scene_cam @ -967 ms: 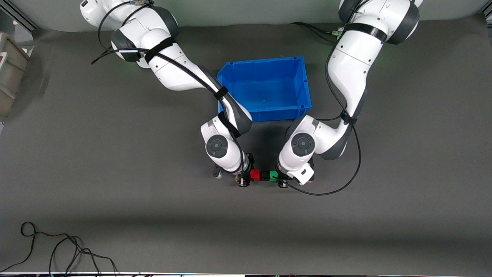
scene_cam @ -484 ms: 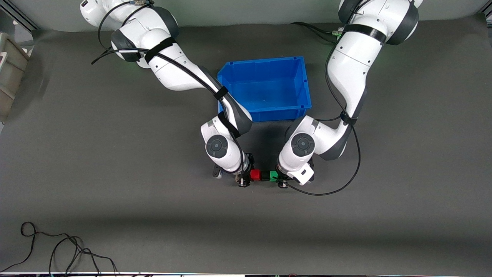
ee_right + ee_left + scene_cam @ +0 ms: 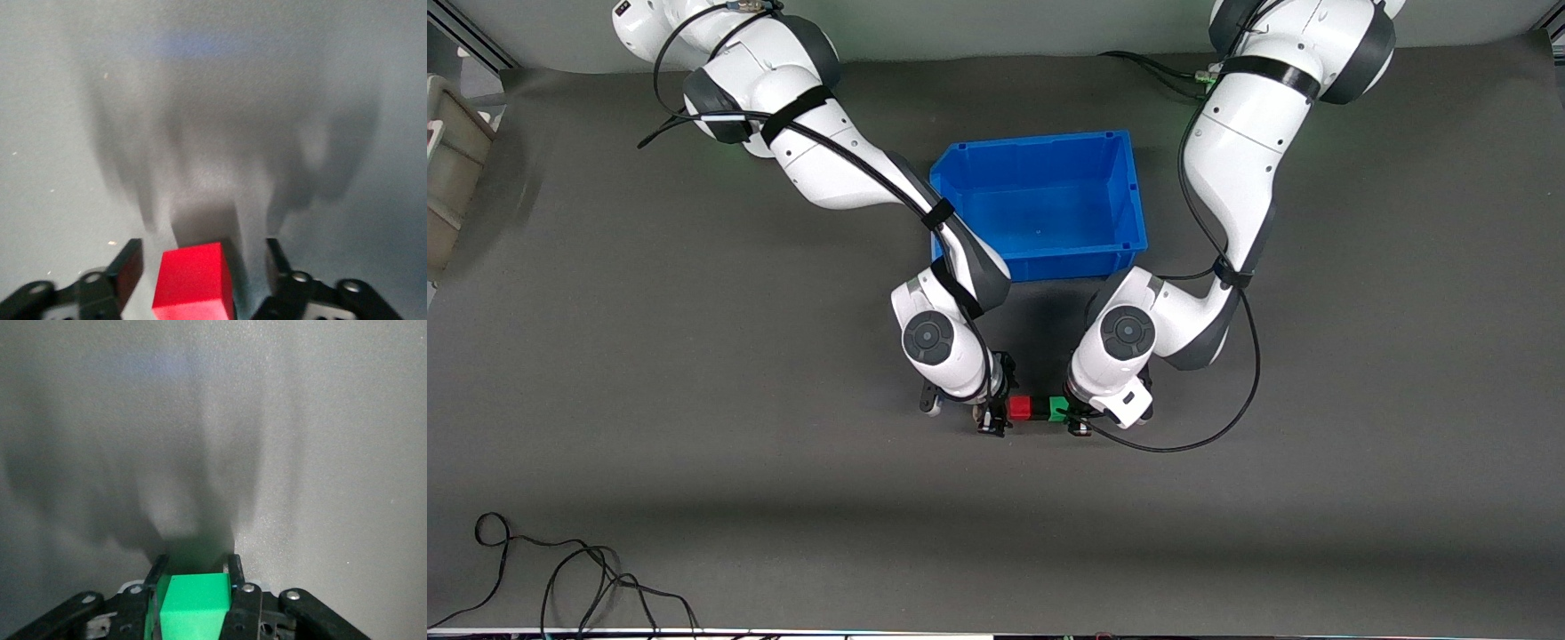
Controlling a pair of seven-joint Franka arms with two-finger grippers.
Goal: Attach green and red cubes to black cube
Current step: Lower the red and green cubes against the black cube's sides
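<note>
The red cube (image 3: pixel 1019 408), the black cube (image 3: pixel 1040 410) and the green cube (image 3: pixel 1059 408) form a touching row, with the black one in the middle, low over the grey mat. My left gripper (image 3: pixel 1079 412) is shut on the green cube (image 3: pixel 195 603), with fingers (image 3: pixel 235 568) pressed on both of its sides. My right gripper (image 3: pixel 994 414) is open around the red cube (image 3: pixel 192 280); its fingers (image 3: pixel 130 261) stand apart from the cube on each side. The black cube is hidden in both wrist views.
An empty blue bin (image 3: pixel 1129 191) stands farther from the front camera than the cubes, between the two arms. A grey container (image 3: pixel 449 169) sits at the right arm's end of the table. A black cable (image 3: pixel 560 578) lies near the camera-side edge.
My right gripper has opened around the red cube. The left arm has barely moved.
</note>
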